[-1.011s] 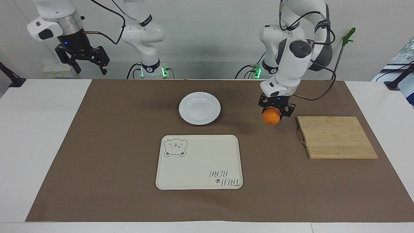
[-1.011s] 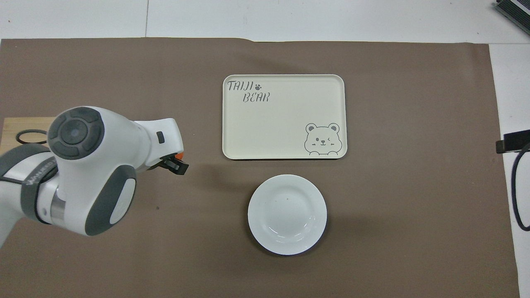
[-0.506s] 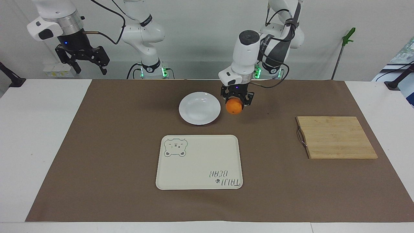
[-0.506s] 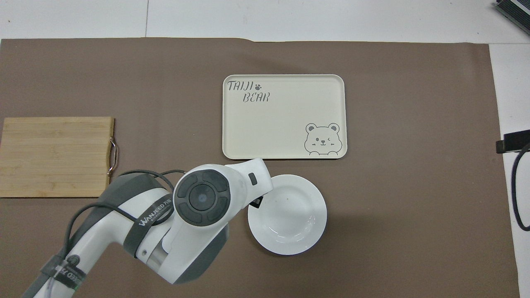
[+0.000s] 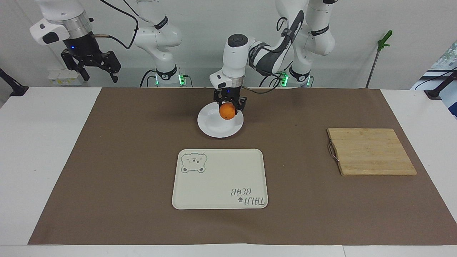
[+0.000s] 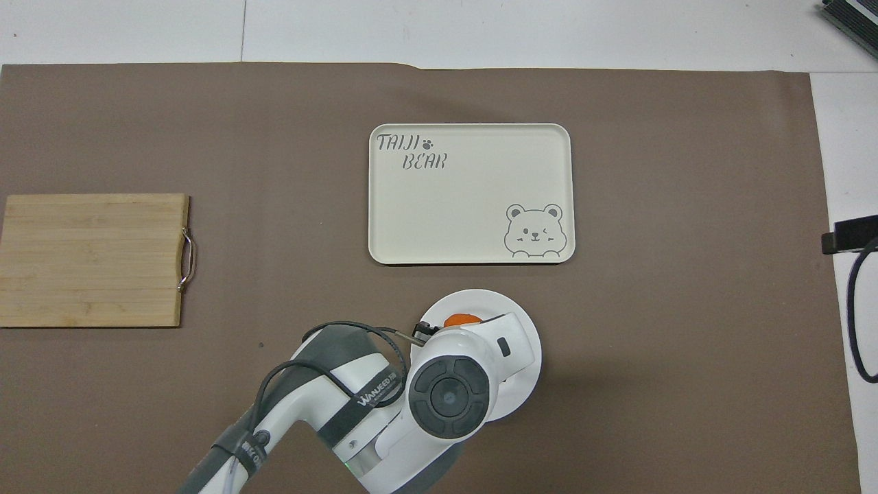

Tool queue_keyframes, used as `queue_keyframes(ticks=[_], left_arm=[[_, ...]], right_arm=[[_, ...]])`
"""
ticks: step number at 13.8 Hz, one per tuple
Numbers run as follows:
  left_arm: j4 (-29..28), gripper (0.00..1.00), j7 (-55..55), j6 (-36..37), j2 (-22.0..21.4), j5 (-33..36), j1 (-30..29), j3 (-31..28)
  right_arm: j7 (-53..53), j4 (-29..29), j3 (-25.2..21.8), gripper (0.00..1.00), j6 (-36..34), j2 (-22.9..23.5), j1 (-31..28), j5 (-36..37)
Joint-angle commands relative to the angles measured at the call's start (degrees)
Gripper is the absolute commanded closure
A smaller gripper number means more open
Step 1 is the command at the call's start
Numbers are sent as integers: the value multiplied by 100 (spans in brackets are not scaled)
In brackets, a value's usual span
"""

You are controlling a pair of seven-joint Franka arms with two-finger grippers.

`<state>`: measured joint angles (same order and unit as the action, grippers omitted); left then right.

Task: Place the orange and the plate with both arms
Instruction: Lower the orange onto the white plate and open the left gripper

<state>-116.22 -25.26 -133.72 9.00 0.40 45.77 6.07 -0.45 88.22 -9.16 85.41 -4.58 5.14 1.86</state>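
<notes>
Two-arm table scene, shown from across the table and from above. The left gripper (image 5: 229,105) hangs over the plate (image 5: 214,128), its jaws clamped on the orange (image 5: 227,111); the fruit is held in the air above the plate, over the part of the plate toward the left arm's end of the table, and whether it touches the plate cannot be told. In the overhead view the left arm's wrist hides most of the plate (image 6: 531,346), and only a sliver of the orange (image 6: 461,319) shows past the wrist housing. The plate lies on the brown mat (image 5: 125,160), about midway between the table's two ends and toward the robots' edge. The cream tray (image 5: 214,178) with a bear drawing and lettering lies farther from the robots than the plate, just beside it and apart from it, with nothing on it. A wooden cutting board (image 5: 371,151) with a metal handle sits well apart from both, toward the left arm's end of the table, also bare. The right gripper (image 5: 94,73) waits raised near the robots' edge at the right arm's end of the table, jaws apart and holding nothing.
</notes>
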Motion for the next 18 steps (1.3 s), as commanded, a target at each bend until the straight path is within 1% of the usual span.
queue_keyframes(ticks=[1,2,3,4,5,7,8,9,15,18], left_arm=[[-59,90,-14,-207,118,-31,273,-106],[-50,84,-14,-242,241,-31,309,-106],[-59,77,-14,-207,234,-31,309,-106],[-59,67,-31,-172,234,-31,309,-106],[-59,50,-31,-163,234,-31,309,-106],[-67,19,-31,-154,225,-49,301,-106],[-67,2,-14,-145,225,-49,301,-106],[-67,0,-5,-137,225,-49,301,-106],[-15,0,-14,-75,234,-49,240,-115],[221,0,4,214,146,-49,-58,-124]], right_arm=[[28,116,2,0,-42,-122,-13,-46],[28,116,2,0,-42,-122,-13,-46],[28,116,2,0,-42,-122,-13,-46],[28,116,2,0,-42,-122,-13,-46],[28,116,2,0,-42,-122,-13,-46],[28,116,2,0,-42,-122,-13,-46],[36,116,2,0,-42,-122,-13,-46],[28,116,2,0,-42,-122,-13,-46],[28,116,2,0,-42,-122,-13,-46],[28,116,2,0,-42,-122,-13,-46]])
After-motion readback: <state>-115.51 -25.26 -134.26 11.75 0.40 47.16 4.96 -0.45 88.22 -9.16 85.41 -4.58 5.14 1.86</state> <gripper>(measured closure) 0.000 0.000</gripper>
